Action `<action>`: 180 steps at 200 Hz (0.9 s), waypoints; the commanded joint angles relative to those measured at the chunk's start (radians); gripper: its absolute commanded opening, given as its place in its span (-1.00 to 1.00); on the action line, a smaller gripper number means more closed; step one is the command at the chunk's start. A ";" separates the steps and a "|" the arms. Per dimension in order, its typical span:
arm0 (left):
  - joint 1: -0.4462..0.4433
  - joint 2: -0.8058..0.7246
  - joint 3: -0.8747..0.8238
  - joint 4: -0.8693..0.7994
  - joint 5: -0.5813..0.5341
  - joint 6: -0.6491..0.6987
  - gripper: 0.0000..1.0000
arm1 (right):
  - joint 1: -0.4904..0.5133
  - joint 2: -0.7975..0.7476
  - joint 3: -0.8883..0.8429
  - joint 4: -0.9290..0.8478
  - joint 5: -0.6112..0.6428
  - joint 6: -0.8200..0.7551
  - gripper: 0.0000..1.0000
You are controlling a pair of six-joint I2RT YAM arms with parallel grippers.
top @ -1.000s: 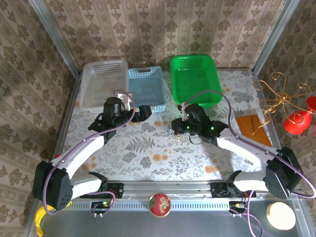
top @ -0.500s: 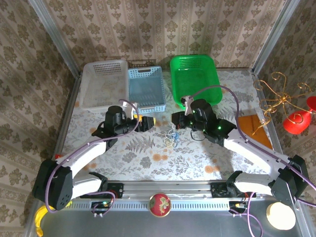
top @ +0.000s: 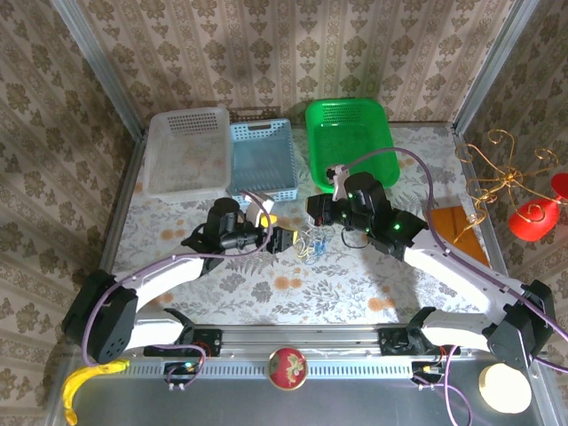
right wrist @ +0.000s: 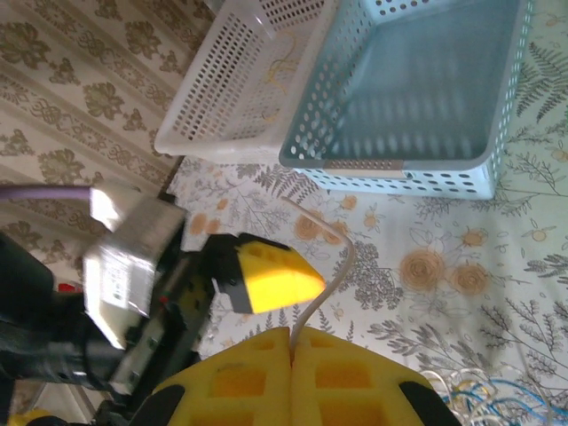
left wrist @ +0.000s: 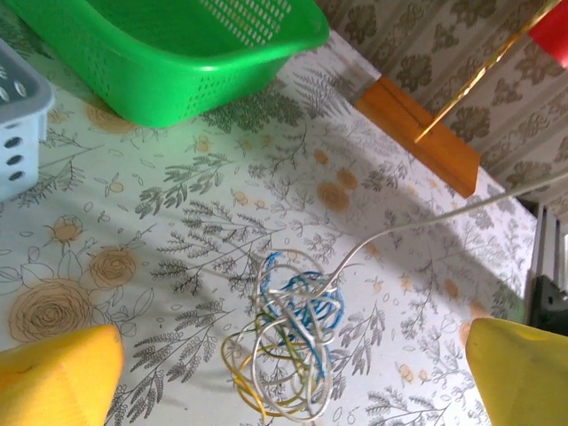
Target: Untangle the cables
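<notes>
The right gripper (right wrist: pixel 291 342) has its two yellow pads (right wrist: pixel 240 382) pressed tightly together, and a pale wire (right wrist: pixel 341 257) is pinched between them; the wire comes out of the pads and bends over in a curve. In the top view this gripper hangs over the table (top: pixel 355 284), just in front of the green basket (top: pixel 351 142). The left gripper (top: pixel 279 232) has its jaws spread wide and holds nothing; in its wrist view one yellow finger (left wrist: pixel 58 377) shows at each lower corner. Between these fingers, and a little beyond them, are the cables (left wrist: pixel 288 328): a small bunch of blue, yellow-gold and whitish loops wound into each other over the flowered table surface. From the top of the bunch the pale wire runs up and to the right in a curve, so it looks slack. It is not clear whether the bunch rests fully on the table or is partly lifted by this wire. In the top view the bunch lies between the two grippers, near the middle of the table. Behind the left gripper stand a blue basket (top: pixel 264 160) and a white basket (top: pixel 186 151), side by side. An orange board (top: pixel 453 229) lies at the right side of the table.
</notes>
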 commanded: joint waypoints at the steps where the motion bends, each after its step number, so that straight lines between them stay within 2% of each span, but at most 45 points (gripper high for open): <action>1: -0.028 0.034 0.014 0.039 -0.022 0.059 1.00 | 0.006 -0.032 0.035 0.010 -0.025 0.026 -1.00; 111: -0.111 0.245 0.151 0.162 -0.054 0.071 0.98 | 0.023 -0.034 0.048 0.054 -0.052 0.073 -1.00; 153: -0.121 0.319 0.181 0.216 -0.051 0.058 0.72 | 0.031 -0.033 0.080 0.074 -0.071 0.100 -1.00; 180: -0.120 0.351 0.155 0.265 -0.038 0.036 0.34 | 0.031 -0.043 0.120 0.083 -0.066 0.119 -1.00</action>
